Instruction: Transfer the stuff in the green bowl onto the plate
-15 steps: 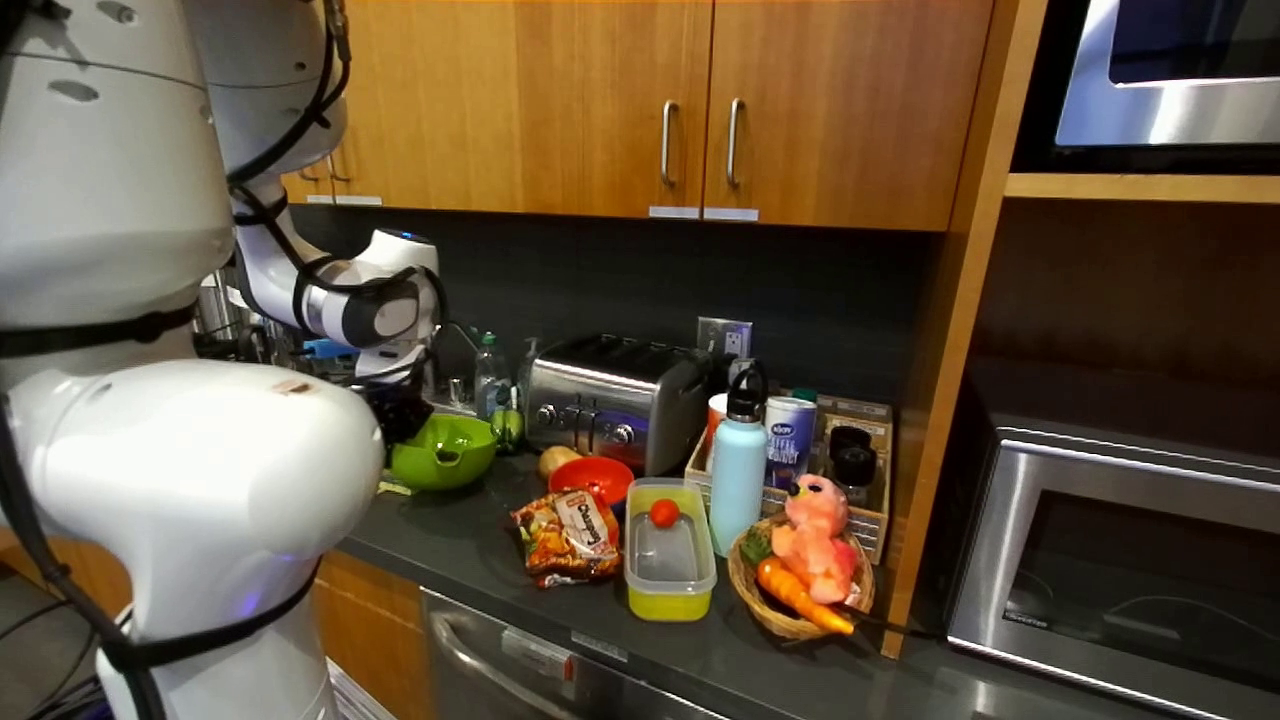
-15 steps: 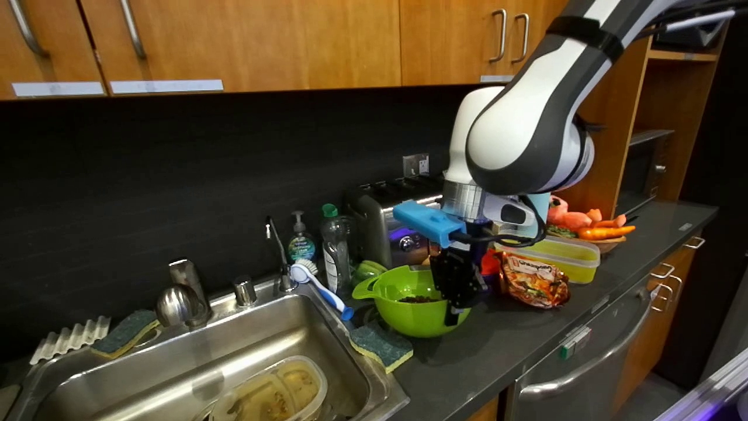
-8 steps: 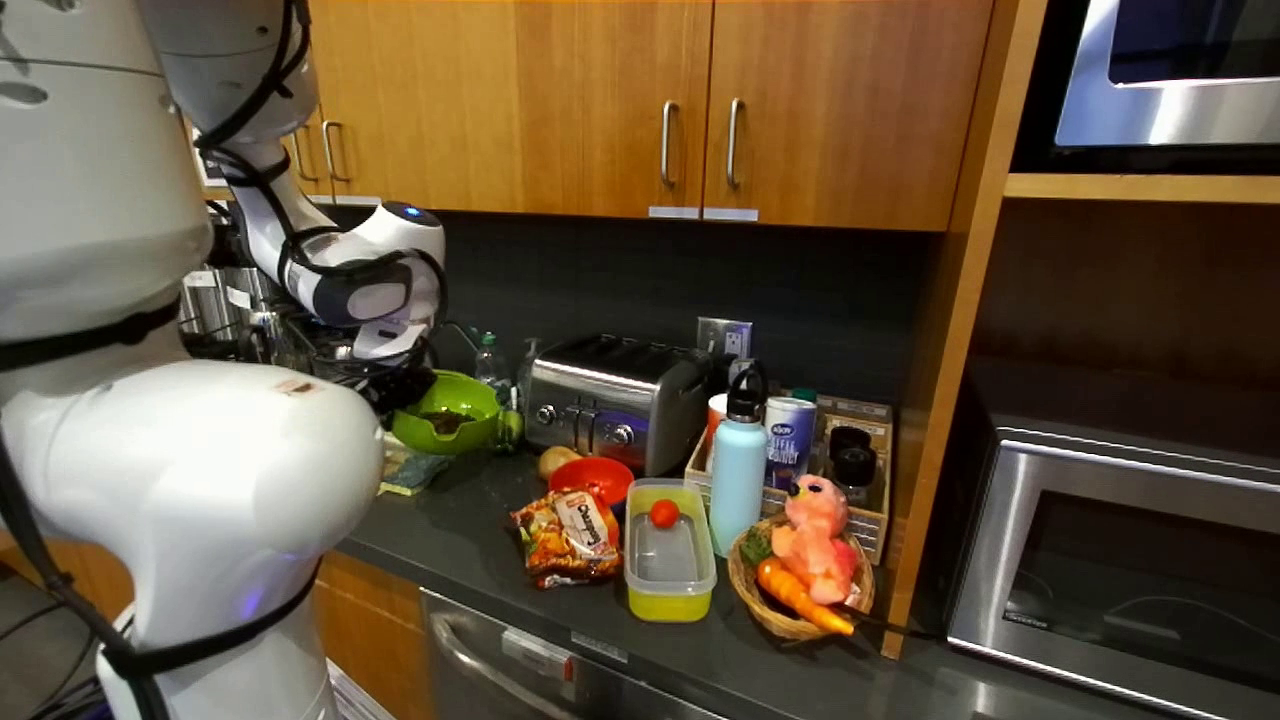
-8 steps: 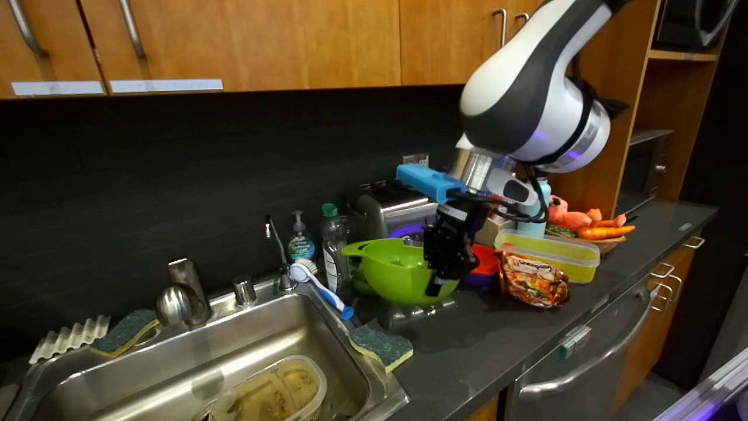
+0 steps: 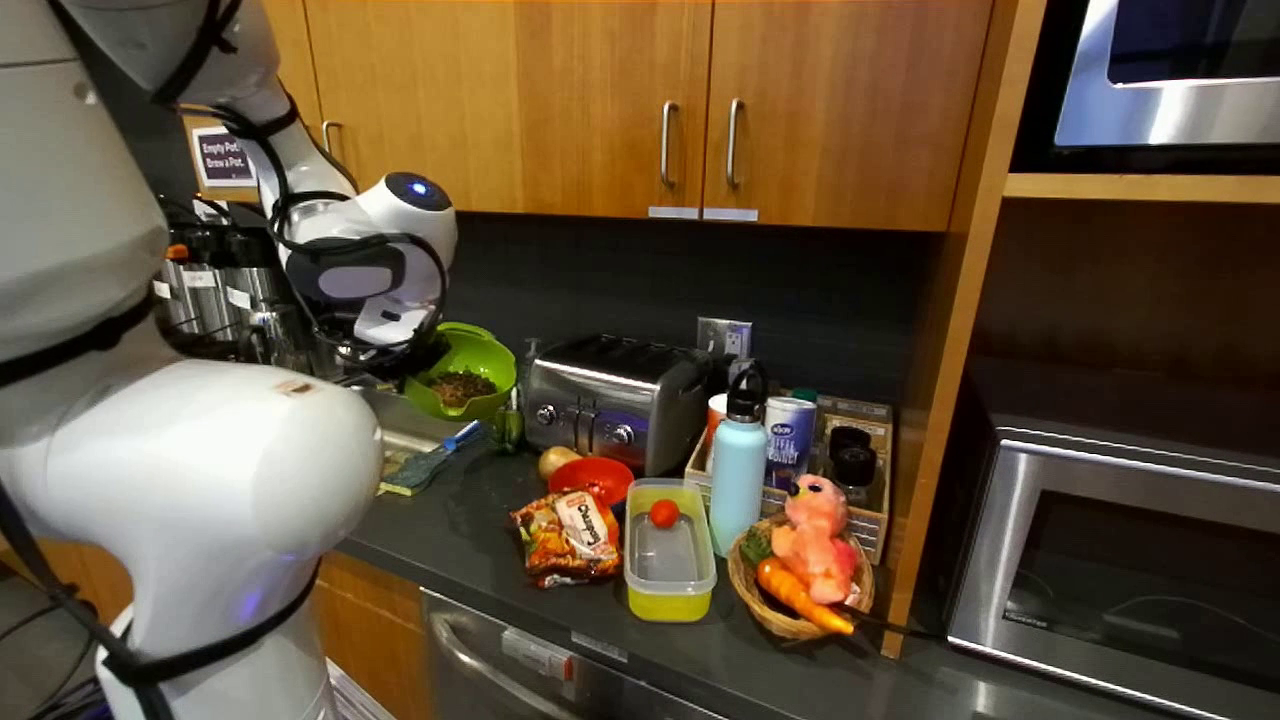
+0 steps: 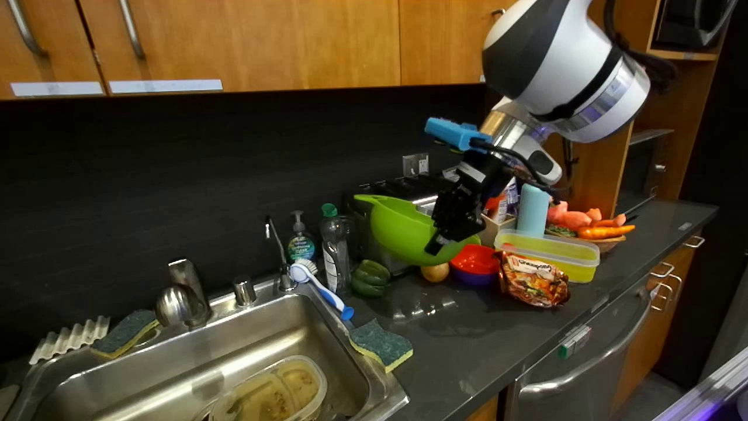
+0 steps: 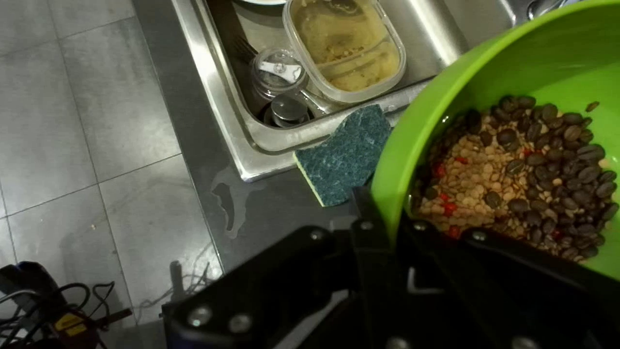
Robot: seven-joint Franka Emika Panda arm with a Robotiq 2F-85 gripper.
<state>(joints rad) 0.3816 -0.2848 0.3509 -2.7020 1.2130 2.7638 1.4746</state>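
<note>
The green bowl (image 6: 403,228) hangs above the counter beside the sink, tilted down toward the gripper's side. It shows in both exterior views (image 5: 478,350). My gripper (image 7: 385,218) is shut on the bowl's rim, one finger outside and one inside, in the wrist view. The stuff in the bowl (image 7: 513,174) is dark beans, tan lentil-like pieces and a few red bits, gathered toward the gripper's side. It also shows in an exterior view (image 5: 462,388). No plate shows clearly; only a white dish edge (image 7: 264,1) peeks in at the sink, too cut off to identify.
Below and around the bowl are a red bowl (image 6: 476,260), a noodle packet (image 6: 534,280), an onion (image 6: 435,272), a green pepper (image 6: 370,278) and a sponge (image 6: 381,345). The toaster (image 5: 600,400), yellow-green box (image 5: 668,600), blue bottle (image 5: 738,470) and basket (image 5: 750,600) stand further along.
The gripper has lifted the green bowl off the counter, carried it toward the toaster side and tilted it. The sponge, onion and pepper are now less covered.
</note>
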